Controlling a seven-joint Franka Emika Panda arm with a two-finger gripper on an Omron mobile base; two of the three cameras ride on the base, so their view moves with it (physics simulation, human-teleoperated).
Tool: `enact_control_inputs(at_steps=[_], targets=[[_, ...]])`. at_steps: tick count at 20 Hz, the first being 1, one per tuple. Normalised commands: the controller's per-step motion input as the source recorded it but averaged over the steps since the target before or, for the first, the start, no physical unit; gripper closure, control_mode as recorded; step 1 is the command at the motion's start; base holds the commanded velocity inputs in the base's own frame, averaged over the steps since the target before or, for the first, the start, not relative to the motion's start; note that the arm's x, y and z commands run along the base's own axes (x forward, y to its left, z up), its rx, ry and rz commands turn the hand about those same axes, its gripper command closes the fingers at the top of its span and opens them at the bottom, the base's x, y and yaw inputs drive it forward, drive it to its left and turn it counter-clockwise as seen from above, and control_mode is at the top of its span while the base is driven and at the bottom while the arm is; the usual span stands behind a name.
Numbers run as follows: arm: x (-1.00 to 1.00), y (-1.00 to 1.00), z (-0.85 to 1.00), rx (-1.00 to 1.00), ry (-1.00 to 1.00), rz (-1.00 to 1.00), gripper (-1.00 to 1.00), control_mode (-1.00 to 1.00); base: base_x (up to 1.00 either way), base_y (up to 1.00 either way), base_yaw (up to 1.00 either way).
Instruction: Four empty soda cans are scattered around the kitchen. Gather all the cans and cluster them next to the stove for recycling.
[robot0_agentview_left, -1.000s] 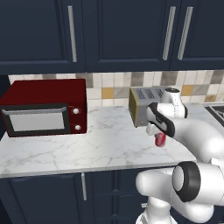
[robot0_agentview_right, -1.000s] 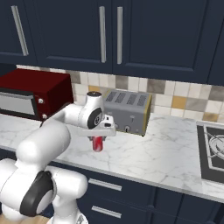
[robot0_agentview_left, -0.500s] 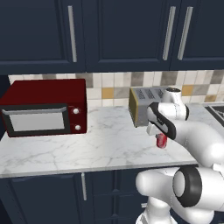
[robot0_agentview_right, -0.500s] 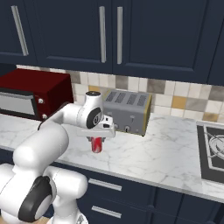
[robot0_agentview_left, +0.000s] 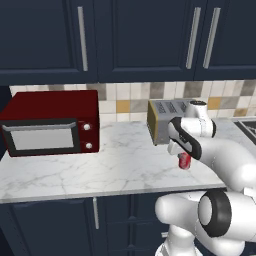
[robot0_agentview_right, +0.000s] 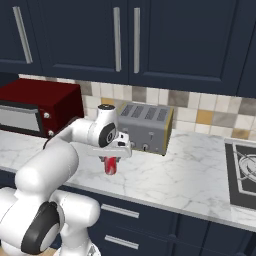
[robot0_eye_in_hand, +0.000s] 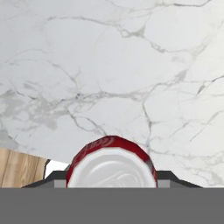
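- One red soda can (robot0_agentview_right: 111, 165) hangs clear of the marble surface (robot0_agentview_right: 190, 175), and I read the gap under it in the right base view as a lift for carrying, not a can at rest.
- My jaws are clamped on that can from above, gripper (robot0_agentview_right: 112, 159) pointing straight down, which keeps the can upright so it can be set down standing.
- From the hand view, the can's silvery top (robot0_eye_in_hand: 112, 168) sits right between the dark finger tips, centred, so I judge the hold as even rather than off to one side.
- Just behind the can stands the steel toaster (robot0_agentview_right: 145, 127); I hold the load in front of it, apart from its face, so a sideways move should not clip it.
- Over at the left end of the surface sits the red microwave (robot0_agentview_left: 51, 121), well apart from my gripper (robot0_agentview_left: 184, 159) and out of the way.
- At the far right edge of the right base view I see the black stove (robot0_agentview_right: 242, 174), where this can belongs.
- Between can and stove the surface is bare marble, so my next call is a level carry rightward, then a set-down beside the cooktop, not on its grates.
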Motion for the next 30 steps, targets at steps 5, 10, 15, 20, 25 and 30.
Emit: enact_control_inputs(at_steps=[5,10,15,20,25,30], targets=[[0.00,0.00,0.00,0.00,0.00,0.00,1.00,1.00,-0.34,-0.01,-0.05],[0.00,0.00,0.00,0.00,0.00,0.00,1.00,1.00,-0.47,0.00,-0.06],[0.00,0.00,0.00,0.00,0.00,0.00,1.00,1.00,-0.18,-0.20,-0.12],[0.00,0.00,0.00,0.00,0.00,0.00,1.00,1.00,-0.01,-0.59,-0.03],[0.00,0.00,0.00,0.00,0.00,0.00,1.00,1.00,0.00,-0.65,0.00],[0.00,0.00,0.00,0.00,0.00,0.00,1.00,1.00,0.02,-0.65,0.00]])
